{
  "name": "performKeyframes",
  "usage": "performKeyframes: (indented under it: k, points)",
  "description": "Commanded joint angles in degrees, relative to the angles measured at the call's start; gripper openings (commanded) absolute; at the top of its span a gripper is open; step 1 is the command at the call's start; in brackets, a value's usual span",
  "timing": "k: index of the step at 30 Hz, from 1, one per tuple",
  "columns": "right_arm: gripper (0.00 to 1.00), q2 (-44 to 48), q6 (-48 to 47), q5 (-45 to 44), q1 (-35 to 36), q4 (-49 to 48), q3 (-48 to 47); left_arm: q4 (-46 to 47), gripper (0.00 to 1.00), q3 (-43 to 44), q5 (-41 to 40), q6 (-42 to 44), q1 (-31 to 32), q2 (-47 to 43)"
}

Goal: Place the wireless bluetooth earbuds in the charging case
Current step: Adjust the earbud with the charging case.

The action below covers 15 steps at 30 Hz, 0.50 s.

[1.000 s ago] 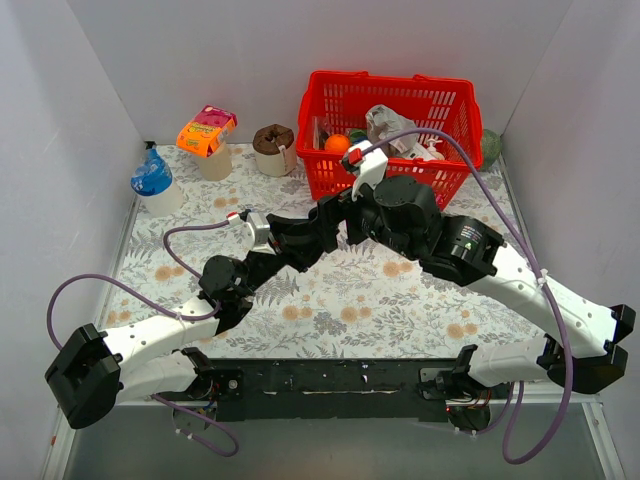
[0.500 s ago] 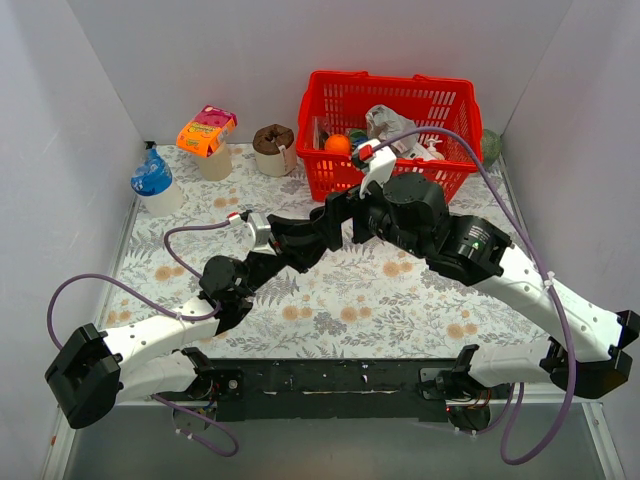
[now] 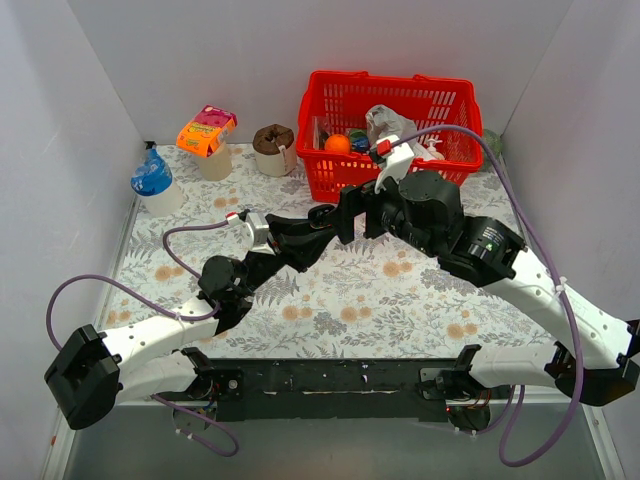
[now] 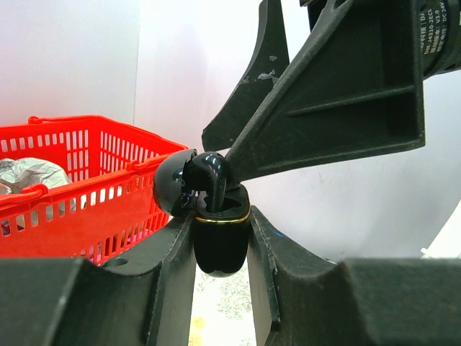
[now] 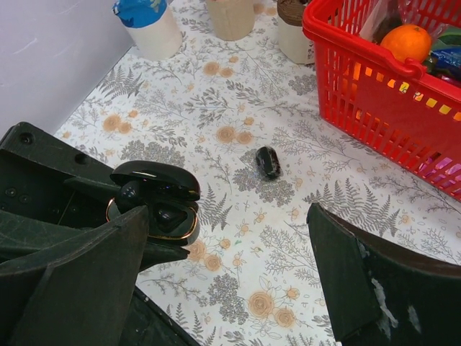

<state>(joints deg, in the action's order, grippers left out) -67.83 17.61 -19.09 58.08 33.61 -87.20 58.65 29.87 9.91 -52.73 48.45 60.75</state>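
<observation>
**Case gripped with lid open; one earbud loose on worktop**

White walls enclose a floral-print worktop [image 3: 400,300]. The left arm [image 3: 150,340] and right arm [image 3: 520,285] reach inward and meet near the middle. They meet in front of a red basket [image 3: 330,175] at the back right, which holds an orange [image 3: 337,143]. Along the back left stand a blue-capped bottle [image 3: 152,180], an orange-topped cup [image 3: 207,135] and a brown-topped cup [image 3: 274,148].

The left fingers [image 4: 169,267] are closed onto the body of the black charging case [image 4: 222,238], one finger on each side. The case is upright and its lid [image 5: 155,176] is hinged open.

The right fingers [image 5: 79,281] are spread wide and grip nothing. One tip sits just above the case mouth; whether it touches anything cannot be told.

One earbud [image 4: 207,173] stands in the case mouth, its top above the gold rim. A second earbud [image 5: 268,161] lies loose on the worktop between the case and the basket, touching neither.
</observation>
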Motion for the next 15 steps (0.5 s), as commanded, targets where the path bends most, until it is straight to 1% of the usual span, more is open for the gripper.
performKeyframes:
  k: [1, 5, 8, 10, 15]
  points:
    - [0.98, 2.5, -0.9, 1.2, -0.3, -4.0, 1.1, 0.6, 0.00, 1.5, 0.3, 0.3, -0.2, -1.6]
    - [0.98, 5.6, -2.5, 6.0, -0.3, -7.8, 2.2, 0.8, 0.00, 1.2, 0.3, 0.3, -0.2, -1.8]
    - [0.98, 6.8, -2.8, 5.6, -0.3, -8.7, 2.2, 2.0, 0.00, 0.5, 1.0, 0.3, -0.2, -2.0]
    - [0.98, 6.2, -2.9, 4.2, -0.3, -7.7, 1.2, 4.1, 0.00, -0.1, 1.6, 0.3, -0.2, -2.0]
    - [0.98, 4.5, -2.7, 3.7, -0.3, -5.0, -0.2, 3.7, 0.00, 0.5, 2.0, -0.2, -0.2, -1.3]
